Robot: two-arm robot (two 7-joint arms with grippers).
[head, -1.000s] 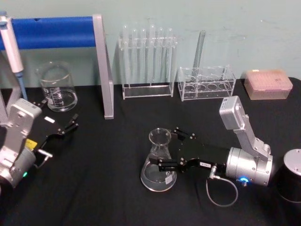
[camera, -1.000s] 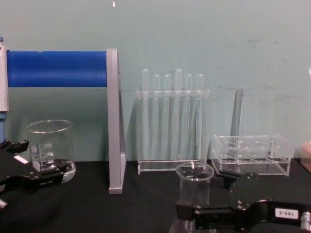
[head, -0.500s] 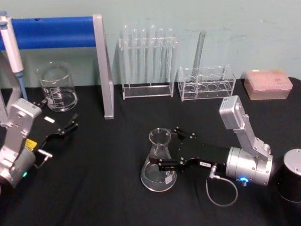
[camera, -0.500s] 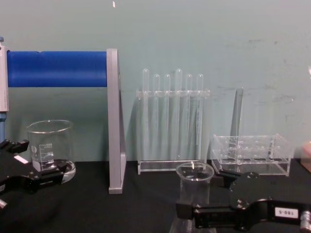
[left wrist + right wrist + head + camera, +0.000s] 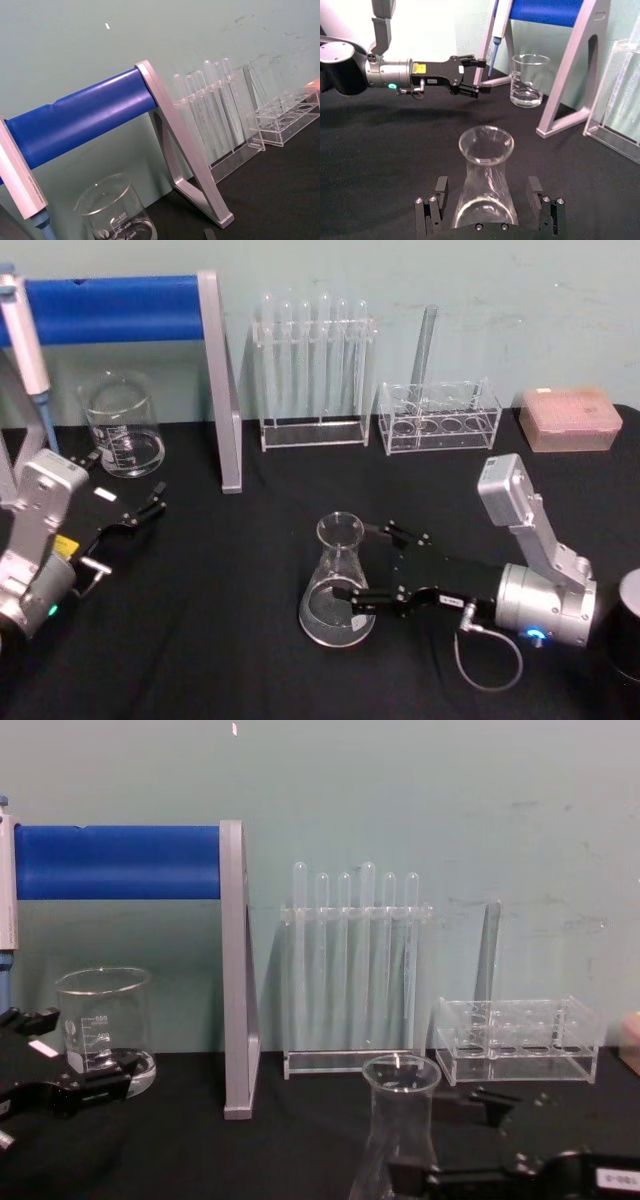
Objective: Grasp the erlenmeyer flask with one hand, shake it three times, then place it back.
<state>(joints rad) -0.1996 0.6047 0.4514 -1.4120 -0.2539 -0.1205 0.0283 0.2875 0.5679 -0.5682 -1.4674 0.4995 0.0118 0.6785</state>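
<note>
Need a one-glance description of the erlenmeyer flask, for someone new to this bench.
Start at the black table, front centre, ahead of the test tube rack. The erlenmeyer flask stands upright there between the open fingers of the right gripper. Unlike the straight-sided beaker at back left, it has a wide base tapering to a narrow flared neck.

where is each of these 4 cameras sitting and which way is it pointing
Head view: high on the robot, looking forward and down at the black table; both arms show, the right gripper open around the erlenmeyer flask.
Chest view: lower, looking level across the table; the flask stands in front.
Left wrist view: on the left arm, facing the blue bar and beaker.
Right wrist view: on the right arm, looking past its fingers at the flask, with the left gripper beyond.
Every view shares the beaker.
</note>
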